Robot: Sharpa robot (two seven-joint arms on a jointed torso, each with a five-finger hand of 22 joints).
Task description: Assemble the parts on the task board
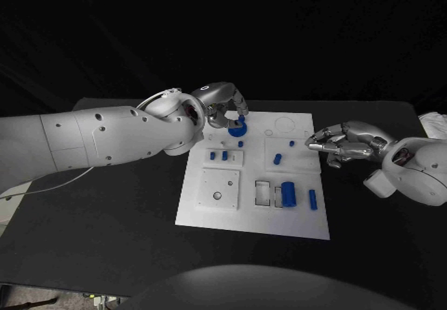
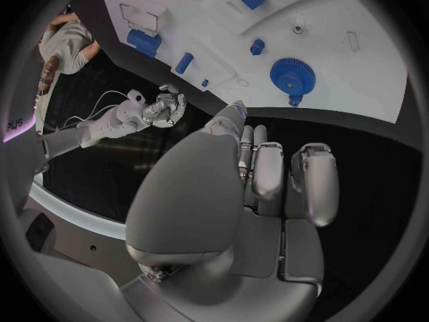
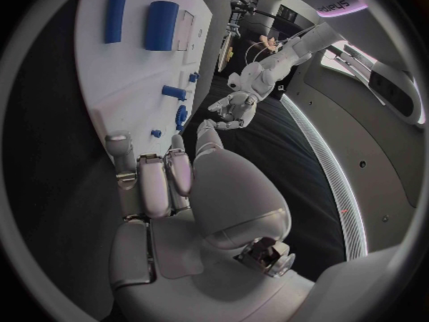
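The white task board [image 1: 303, 223] lies mid-table. A blue gear [image 1: 238, 130] sits flat on its far left corner, also seen in the left wrist view as the gear [image 2: 290, 73]. My left hand [image 1: 223, 106] hangs over the gear with its fingers [image 2: 268, 172] curled in and nothing in them; a small gap shows between it and the gear. My right hand [image 1: 345, 145] hovers at the board's right edge, fingers [image 3: 152, 186] curled, holding nothing. On the board lie a blue cylinder [image 1: 289, 192], a blue rod [image 1: 313, 200], a blue peg [image 1: 278, 158] and two small blue pins [image 1: 219, 155].
A square white inset plate [image 1: 218, 188] with a hole takes the board's near left part. A white object [image 1: 434, 123] lies at the table's far right edge. Bare black table [image 1: 112, 226] surrounds the board.
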